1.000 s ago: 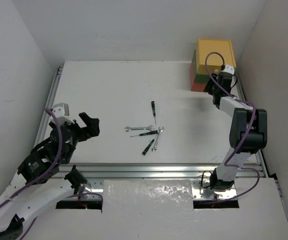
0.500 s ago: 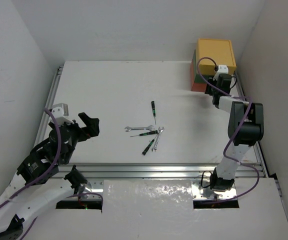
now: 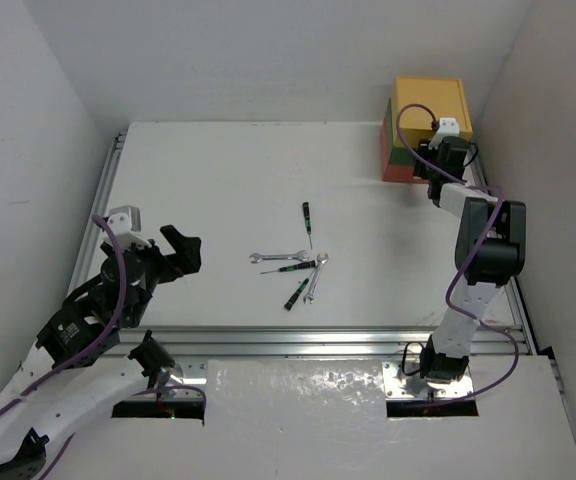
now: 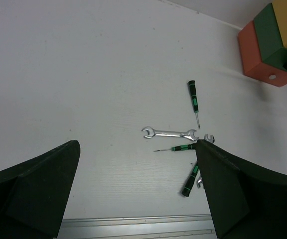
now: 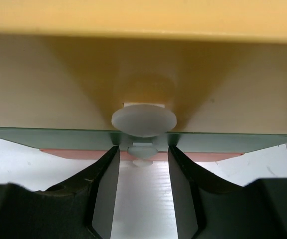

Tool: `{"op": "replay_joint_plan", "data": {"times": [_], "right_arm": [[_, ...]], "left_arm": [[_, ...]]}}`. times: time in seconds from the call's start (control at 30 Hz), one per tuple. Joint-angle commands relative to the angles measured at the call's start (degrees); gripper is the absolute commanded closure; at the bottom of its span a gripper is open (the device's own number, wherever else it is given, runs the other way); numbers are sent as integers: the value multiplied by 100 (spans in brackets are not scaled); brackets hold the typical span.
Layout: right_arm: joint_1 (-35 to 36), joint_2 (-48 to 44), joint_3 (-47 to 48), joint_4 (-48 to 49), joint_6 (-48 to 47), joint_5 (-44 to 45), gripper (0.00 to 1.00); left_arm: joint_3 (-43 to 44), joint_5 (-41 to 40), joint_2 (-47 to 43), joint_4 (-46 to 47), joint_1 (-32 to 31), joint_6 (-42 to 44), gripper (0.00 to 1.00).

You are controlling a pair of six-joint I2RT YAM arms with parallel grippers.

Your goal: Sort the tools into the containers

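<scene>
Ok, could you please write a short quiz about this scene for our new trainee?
1. True or false: the left claw is shut.
2. Which box-shaped drawer tops the stack? A green drawer; B yellow drawer; C orange-red drawer.
3. How many thin black-green screwdrivers lie on the white table?
Key: 1 false; 2 B; 3 three.

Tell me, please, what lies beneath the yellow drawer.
Beneath the yellow drawer sits the green drawer, with the orange-red drawer lowest. Their insides cannot be seen.
</scene>
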Motion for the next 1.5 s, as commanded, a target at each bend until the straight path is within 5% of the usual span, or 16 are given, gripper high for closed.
{"op": "replay_joint_plan", "data": {"times": [0.0, 0.13, 0.4, 0.9, 1.07, 1.13, 1.17, 1.2, 1.3, 1.47], "right_arm": [[-34, 68, 501, 97, 16, -166, 56], [-43, 235, 660, 18, 113, 18, 63], [-43, 174, 607, 159, 227, -43, 91], [-43, -1117, -1615, 1107, 289, 27, 86], [-43, -1539, -1950, 976, 298, -324, 73], [-43, -1715, -2099, 941, 377, -351, 60], [-43, -1812, -2135, 923, 421, -238, 51], [-43, -2013, -2178, 880, 499, -211, 24], [9, -2373, -2275, 599, 989, -149, 1], [333, -3032, -2609, -192, 2185, 219, 1]], "left_arm": [[-29, 39, 49, 264, -18, 115, 0], [-29, 39, 58, 264, -18, 115, 0], [-29, 48, 120, 264, -18, 115, 0], [-47, 180, -82, 334, -27, 194, 0], [-73, 233, -267, 378, -18, 220, 0], [-82, 250, -355, 396, -18, 212, 0], [-82, 259, -372, 404, -18, 229, 0], [-91, 276, -407, 413, -18, 229, 0], [-91, 277, -399, 422, -18, 238, 0], [-73, 242, -328, 387, -18, 212, 0]]}}
